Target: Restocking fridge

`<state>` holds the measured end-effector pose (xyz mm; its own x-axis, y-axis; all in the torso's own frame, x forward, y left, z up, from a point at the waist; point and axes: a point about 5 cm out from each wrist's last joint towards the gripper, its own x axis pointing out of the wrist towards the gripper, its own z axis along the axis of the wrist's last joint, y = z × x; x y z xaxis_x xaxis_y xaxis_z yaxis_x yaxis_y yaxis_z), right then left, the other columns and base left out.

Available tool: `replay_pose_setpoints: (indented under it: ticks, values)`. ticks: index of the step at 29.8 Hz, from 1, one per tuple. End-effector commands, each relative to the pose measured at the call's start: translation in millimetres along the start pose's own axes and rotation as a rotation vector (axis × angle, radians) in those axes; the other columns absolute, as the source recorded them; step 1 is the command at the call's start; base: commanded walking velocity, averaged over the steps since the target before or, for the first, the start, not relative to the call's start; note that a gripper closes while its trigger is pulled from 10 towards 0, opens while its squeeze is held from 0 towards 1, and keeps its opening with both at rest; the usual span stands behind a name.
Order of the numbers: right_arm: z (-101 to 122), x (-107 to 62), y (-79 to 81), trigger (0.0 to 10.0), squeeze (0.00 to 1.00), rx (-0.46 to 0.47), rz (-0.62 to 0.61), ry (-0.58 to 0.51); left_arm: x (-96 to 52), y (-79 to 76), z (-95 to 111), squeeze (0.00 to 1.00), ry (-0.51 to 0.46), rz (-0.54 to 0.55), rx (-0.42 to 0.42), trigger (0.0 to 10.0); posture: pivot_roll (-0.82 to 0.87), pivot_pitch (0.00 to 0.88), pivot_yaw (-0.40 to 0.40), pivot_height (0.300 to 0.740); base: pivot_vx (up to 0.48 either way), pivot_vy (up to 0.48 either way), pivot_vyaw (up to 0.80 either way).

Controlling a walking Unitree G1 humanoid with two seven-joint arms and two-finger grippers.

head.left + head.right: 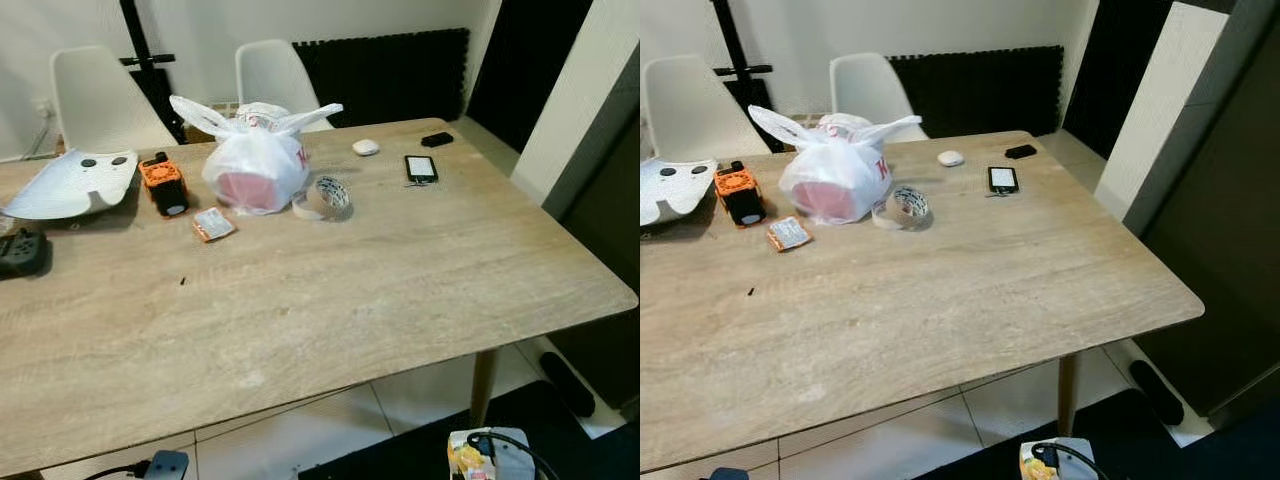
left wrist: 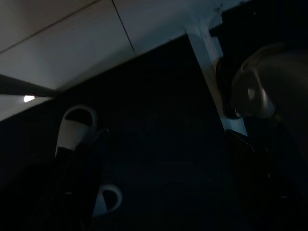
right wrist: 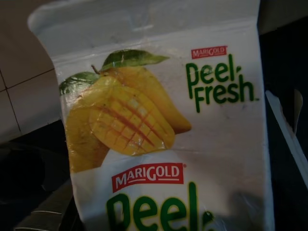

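A Marigold Peel Fresh mango juice carton [image 3: 168,130] is seen close before the right gripper, whose grip cannot be told, while a knotted white plastic bag [image 1: 255,165] is left on the wooden table [image 1: 400,290]

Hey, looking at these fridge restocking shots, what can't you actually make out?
- Plastic bag, head views: contents hidden by the knotted film; a red blur shows through.
- Juice carton, right wrist view: bottom cut off by the frame edge; the grip on it cannot be seen.
- Left wrist view: too dark; the pale shapes on the floor are unclear.
- Phone: screen too small to read.
- Small packet: label too small to read.
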<state>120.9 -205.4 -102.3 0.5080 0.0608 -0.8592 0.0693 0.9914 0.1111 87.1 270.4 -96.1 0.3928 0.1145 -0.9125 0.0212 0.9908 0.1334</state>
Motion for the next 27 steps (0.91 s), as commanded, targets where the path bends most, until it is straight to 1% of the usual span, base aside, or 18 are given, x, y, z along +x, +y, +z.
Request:
replay_pose_setpoints:
  ticks: [1,9,16,22,27]
  values:
    - [-2,0.2,3.4,10.0,0.00,0.022,0.018,0.002,0.6,-6.2,-4,0.00,0.014,-0.016,-0.001,10.0,0.03,0.005,-0.002,0.740,0.000,0.000,0.00]
    - [-7,-1.7,0.1,10.0,0.00,0.043,0.007,0.009,0.6,-6.7,1,0.00,-0.029,-0.033,0.009,10.0,0.02,0.001,-0.004,0.740,0.000,0.000,-0.61]
    - [-9,-2.6,-1.5,10.0,0.00,0.039,0.003,0.017,0.8,-8.2,1,0.00,-0.034,-0.034,0.013,10.0,0.03,0.000,-0.012,0.740,0.000,0.000,-0.61]
    - [-5,-1.7,-1.7,10.0,0.00,0.035,0.004,0.012,1.4,-9.2,2,0.00,-0.034,-0.031,0.007,10.0,0.02,0.000,-0.017,0.740,0.000,0.000,-0.61]
    - [-2,-2.4,-6.9,10.0,0.00,0.031,-0.004,0.003,3.0,-12.1,7,0.00,-0.040,-0.030,-0.005,10.0,0.02,0.000,-0.027,0.740,0.000,0.000,-0.60]
